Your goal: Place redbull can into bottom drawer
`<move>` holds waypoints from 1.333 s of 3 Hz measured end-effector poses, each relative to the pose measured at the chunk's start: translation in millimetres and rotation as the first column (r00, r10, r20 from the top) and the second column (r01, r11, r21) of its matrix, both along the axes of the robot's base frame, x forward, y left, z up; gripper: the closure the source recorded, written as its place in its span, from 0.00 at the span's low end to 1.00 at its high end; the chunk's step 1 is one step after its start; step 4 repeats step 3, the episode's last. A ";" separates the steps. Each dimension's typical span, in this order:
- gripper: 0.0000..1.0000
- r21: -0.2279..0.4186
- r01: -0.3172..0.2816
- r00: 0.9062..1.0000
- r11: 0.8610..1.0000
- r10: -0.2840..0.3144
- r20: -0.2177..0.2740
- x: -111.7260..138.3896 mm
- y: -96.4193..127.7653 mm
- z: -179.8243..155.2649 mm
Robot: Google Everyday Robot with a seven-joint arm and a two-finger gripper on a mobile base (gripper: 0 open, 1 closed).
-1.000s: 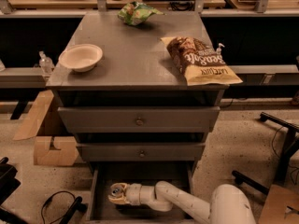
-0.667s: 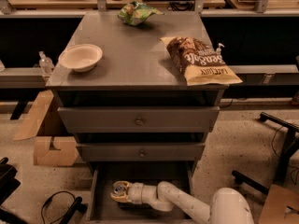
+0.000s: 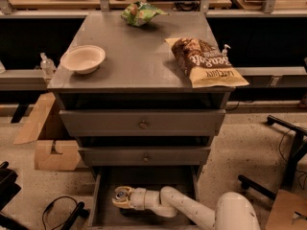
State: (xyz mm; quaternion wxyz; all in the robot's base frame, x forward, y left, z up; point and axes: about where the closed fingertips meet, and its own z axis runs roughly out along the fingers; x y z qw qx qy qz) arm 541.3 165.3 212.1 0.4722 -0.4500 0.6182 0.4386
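In the one camera view, I had the pale two-finger tool (image 3: 122, 199) low inside the wide grey box-shaped bottom drawer (image 3: 107, 214), opening around the slim silver-and-blue redbull can (image 3: 120, 194) — kept top-up near the floor, I judged, so it would stand once freed. The drawer showed only can and arm; the cream bowl (image 3: 83, 58) on the grey tabletop (image 3: 139, 63) showed nothing inside.

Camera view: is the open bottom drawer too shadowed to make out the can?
In the camera view the bottom drawer sits in dim shadow, yet the can shows, between the pincer's opening fingers inside it; the tabletop is evenly lit.
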 end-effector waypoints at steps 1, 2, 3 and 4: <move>0.22 0.002 -0.004 1.000 1.000 0.004 -0.001 -1.3 2.8 0.4; 0.01 0.004 -0.006 1.000 1.000 0.006 -0.002 -2.2 4.6 0.6; 0.00 0.004 -0.007 1.000 1.000 0.007 -0.002 -2.4 5.0 0.7; 0.00 0.004 -0.007 1.000 1.000 0.007 -0.002 -2.4 5.0 0.7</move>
